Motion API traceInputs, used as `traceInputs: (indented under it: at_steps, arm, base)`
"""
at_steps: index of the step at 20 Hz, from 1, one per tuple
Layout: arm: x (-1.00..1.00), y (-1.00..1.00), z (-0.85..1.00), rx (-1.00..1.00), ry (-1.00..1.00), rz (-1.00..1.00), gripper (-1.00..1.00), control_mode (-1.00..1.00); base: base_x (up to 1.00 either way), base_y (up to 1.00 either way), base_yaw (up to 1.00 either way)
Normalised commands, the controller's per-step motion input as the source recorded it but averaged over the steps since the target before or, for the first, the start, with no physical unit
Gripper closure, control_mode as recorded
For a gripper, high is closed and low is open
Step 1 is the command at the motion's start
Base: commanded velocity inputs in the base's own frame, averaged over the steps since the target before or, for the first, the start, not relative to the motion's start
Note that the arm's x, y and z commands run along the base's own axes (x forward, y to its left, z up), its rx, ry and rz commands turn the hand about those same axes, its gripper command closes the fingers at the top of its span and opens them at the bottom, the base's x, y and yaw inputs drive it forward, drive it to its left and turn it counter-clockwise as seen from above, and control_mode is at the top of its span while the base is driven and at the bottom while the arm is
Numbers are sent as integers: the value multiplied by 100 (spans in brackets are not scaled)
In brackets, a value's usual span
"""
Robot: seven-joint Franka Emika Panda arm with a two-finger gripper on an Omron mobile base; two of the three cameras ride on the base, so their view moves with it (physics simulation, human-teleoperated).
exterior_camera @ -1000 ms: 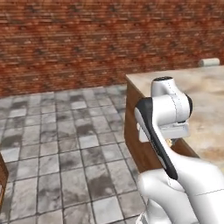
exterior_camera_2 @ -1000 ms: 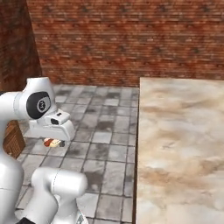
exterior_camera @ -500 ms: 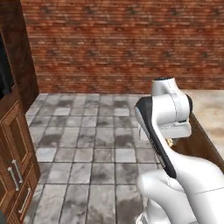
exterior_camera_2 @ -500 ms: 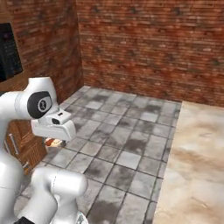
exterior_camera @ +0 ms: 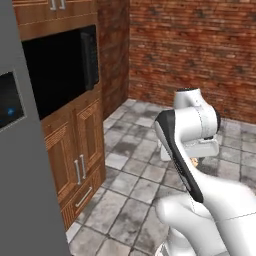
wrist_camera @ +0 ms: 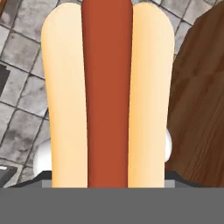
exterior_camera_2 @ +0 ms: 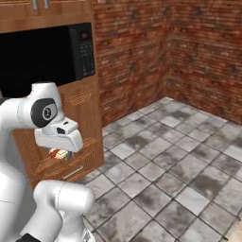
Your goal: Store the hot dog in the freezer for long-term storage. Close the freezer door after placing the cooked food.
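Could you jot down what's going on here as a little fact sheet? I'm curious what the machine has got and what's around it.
carried item: hot dog, tan bun with a red sausage, held at the gripper
gripper height: tucked under the arm's head, well above the floor
nearby appliance: black microwave built into the wooden cabinets
fridge: grey door with a dark display panel at the left edge, shut
floor: grey stone tiles
walls: red brick
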Motion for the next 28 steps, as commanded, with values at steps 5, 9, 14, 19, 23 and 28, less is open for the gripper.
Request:
traceInputs:
  at_steps: [5, 9, 14, 19, 23, 28]
  arm:
    - [0, 0, 0, 0, 0, 0, 100, 100]
    - [0, 0, 0, 0, 0, 0, 100, 100]
    - [0, 0, 0, 0, 0, 0, 100, 100]
    - [0, 0, 0, 0, 0, 0, 100, 100]
    - [0, 0, 0, 0, 0, 0, 100, 100]
    - [0, 0, 0, 0, 0, 0, 100, 100]
  base:
    - [0, -29, 80]
    - [0, -3, 95]
    - [-11, 0, 96]
    - [-3, 0, 97]
    - [0, 8, 83]
    - [9, 0, 47]
